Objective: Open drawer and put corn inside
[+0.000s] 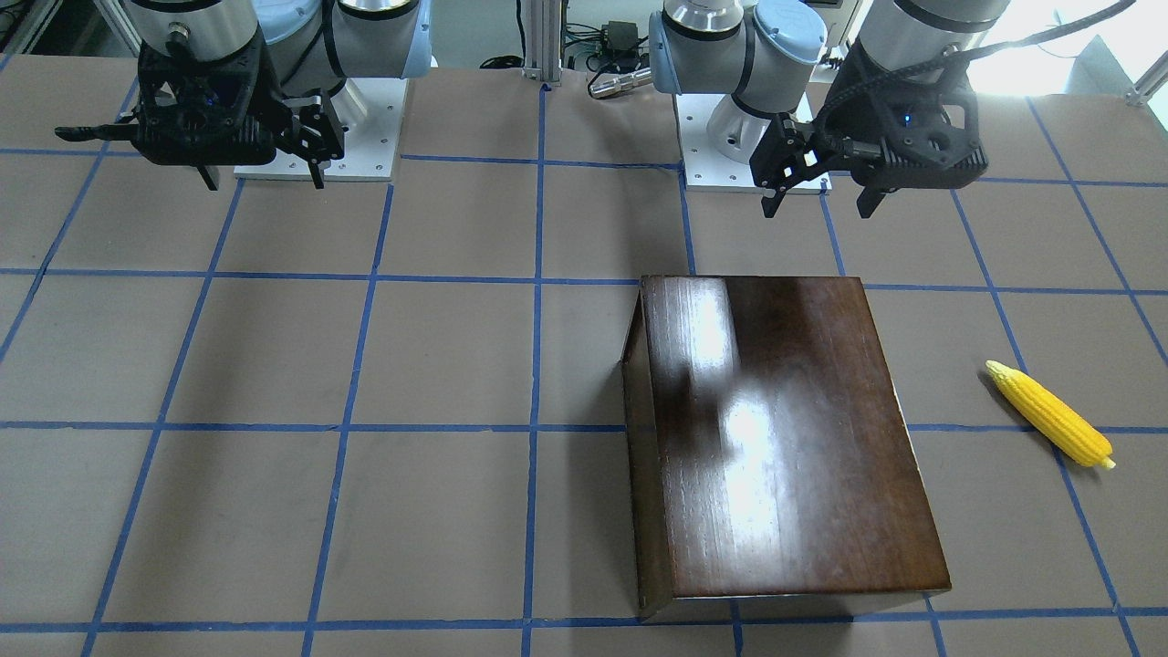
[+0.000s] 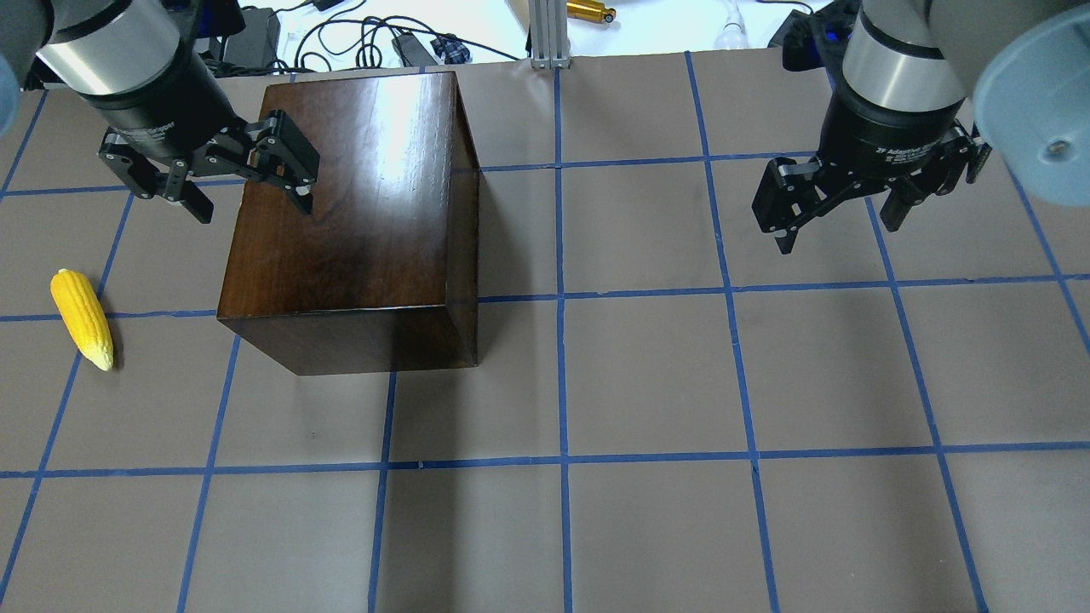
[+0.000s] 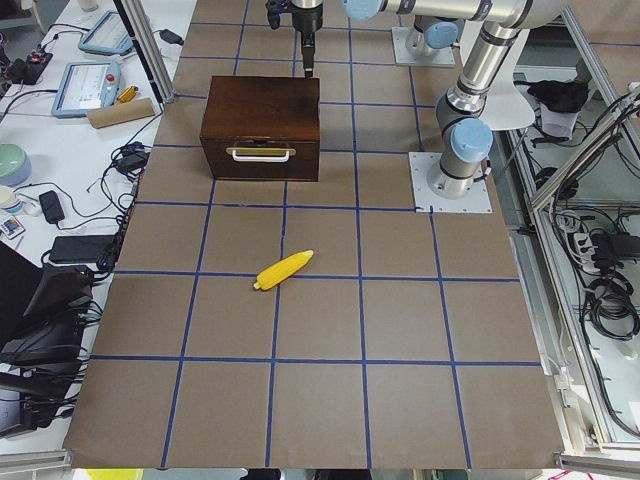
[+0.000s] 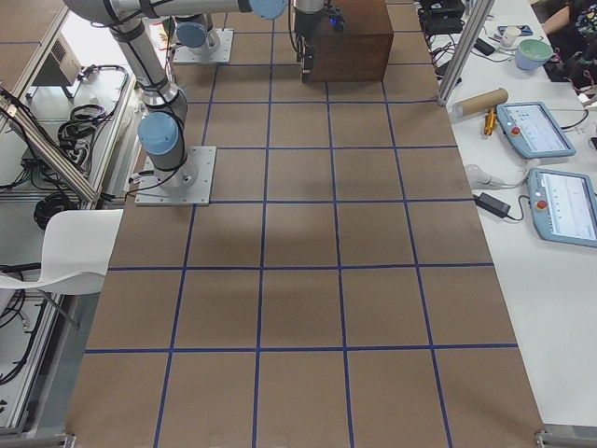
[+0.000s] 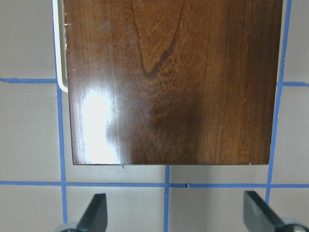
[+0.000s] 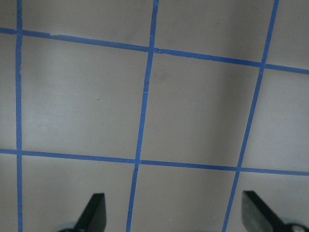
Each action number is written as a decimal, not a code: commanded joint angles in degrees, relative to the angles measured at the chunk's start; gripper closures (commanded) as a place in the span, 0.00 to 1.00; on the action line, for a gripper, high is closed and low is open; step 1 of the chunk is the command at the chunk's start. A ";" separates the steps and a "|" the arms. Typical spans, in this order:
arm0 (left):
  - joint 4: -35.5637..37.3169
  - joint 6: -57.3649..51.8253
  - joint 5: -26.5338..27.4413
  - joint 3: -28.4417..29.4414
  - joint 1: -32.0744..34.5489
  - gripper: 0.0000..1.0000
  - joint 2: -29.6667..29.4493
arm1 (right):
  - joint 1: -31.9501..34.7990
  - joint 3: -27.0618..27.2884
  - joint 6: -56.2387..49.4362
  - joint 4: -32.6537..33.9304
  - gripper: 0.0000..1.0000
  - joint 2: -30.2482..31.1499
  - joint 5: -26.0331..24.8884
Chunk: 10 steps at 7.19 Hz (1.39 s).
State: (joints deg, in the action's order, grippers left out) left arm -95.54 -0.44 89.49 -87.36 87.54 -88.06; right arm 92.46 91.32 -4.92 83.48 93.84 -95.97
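Silver-grey links [image 2: 890, 55] are capped in pale blue; white base plates [image 1: 716, 173] are screwed down; the left pincer [image 2: 254, 209] and right pincer [image 2: 837, 235] are finished black.

Looks like glossy, smooth dark wood on the box [image 1: 785, 429], grain showing, big glare patches. Bumpy, bright-yellow, plastic-looking corn [image 1: 1049, 413], right of frame. Matt brown paper-ish counter [image 1: 274, 347] with blue tape lines [image 1: 274, 426].

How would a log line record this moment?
drawer shut; corn on table, apart from box; left gripper open near box; right gripper open, empty
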 commanded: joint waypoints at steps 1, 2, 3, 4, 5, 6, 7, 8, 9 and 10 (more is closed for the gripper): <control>0.00 0.00 -0.02 0.00 0.00 0.00 0.00 | 0.00 0.00 0.00 0.02 0.00 0.02 0.00; 0.00 0.00 0.16 0.00 -0.09 0.00 0.00 | 0.00 0.00 0.00 -0.07 0.00 0.02 0.00; 0.09 0.00 -0.02 0.09 -0.09 0.00 -0.09 | 0.00 0.00 0.00 -0.07 0.00 0.02 0.00; 0.00 0.00 -0.11 0.26 -0.26 0.00 0.08 | 0.00 0.00 0.00 0.02 0.00 0.02 0.00; -0.17 -0.35 0.15 1.31 -1.05 0.00 0.09 | 0.00 0.00 0.00 -0.07 0.00 -0.06 0.00; -1.22 -0.96 0.42 2.71 -3.49 0.00 -0.26 | 0.00 0.00 0.00 -0.07 0.00 -0.06 0.00; -3.32 -6.10 0.86 3.42 -7.87 0.00 -0.27 | 0.00 0.00 0.00 0.02 0.00 -0.06 0.00; -3.43 -10.15 0.86 3.43 -13.91 0.00 -1.05 | 0.00 0.00 0.00 -0.07 0.00 0.02 0.00; -2.99 -11.41 0.86 3.60 -18.32 0.00 -2.28 | 0.00 0.00 0.00 -0.07 0.00 0.02 0.00; -2.47 -16.30 1.12 3.87 -21.07 0.00 -3.24 | 0.00 0.00 0.00 0.02 0.00 0.02 0.00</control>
State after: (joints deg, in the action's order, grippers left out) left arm -98.45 -11.89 90.39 -83.80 70.93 -90.06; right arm 92.46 91.32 -4.92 83.44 93.85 -95.98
